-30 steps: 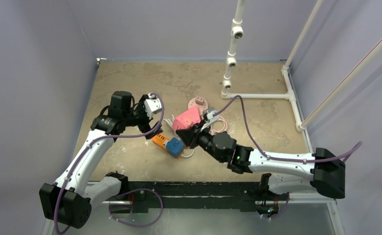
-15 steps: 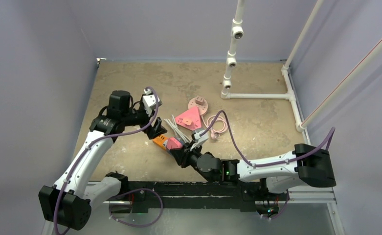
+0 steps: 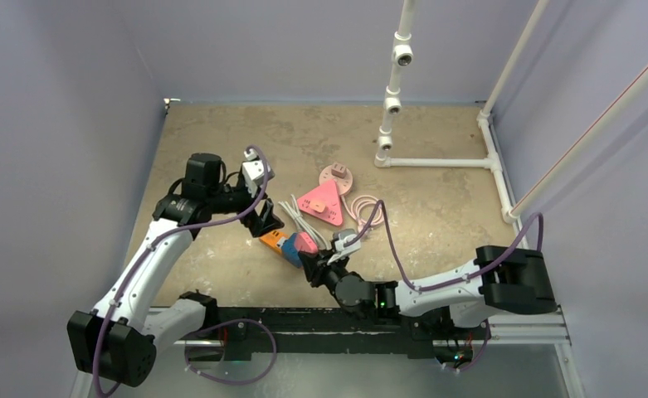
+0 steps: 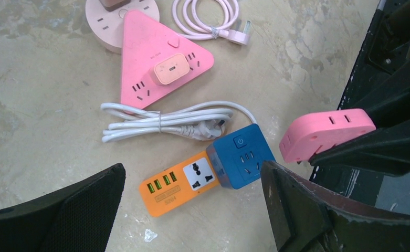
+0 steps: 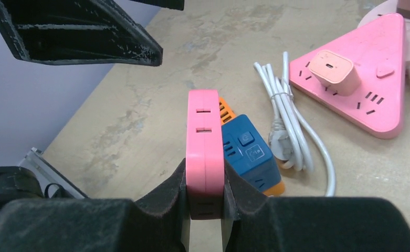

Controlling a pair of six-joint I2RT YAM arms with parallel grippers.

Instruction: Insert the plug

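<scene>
Can't see any prongs on the pink plug [image 5: 205,137]. Its lower end is buried between the pads of the right gripper [image 5: 205,176], and from the top camera it's just a small pink blob next to the blue cube socket [image 3: 291,249]. The right gripper is clamped tight on the plug's flat sides and holds it up on edge, slotted narrow edge toward the wrist camera. It is in the air, well above the level of the blue cube, on the side away from the orange power strip [image 4: 177,184]. The plug and cube aren't touching.

The left gripper [image 4: 192,170] is spread wide with nothing in it, hanging over the orange strip and cube.

On the surface [image 4: 45,105] behind those there's a bundled white cable [image 4: 160,123], then a pink triangular strip [image 4: 145,63] with a small pink charger [image 4: 171,69] stuck in it. A round pink strip [image 4: 100,23] is cut off at the frame's top, with a coiled pink cord [image 4: 205,18] beside it.
</scene>
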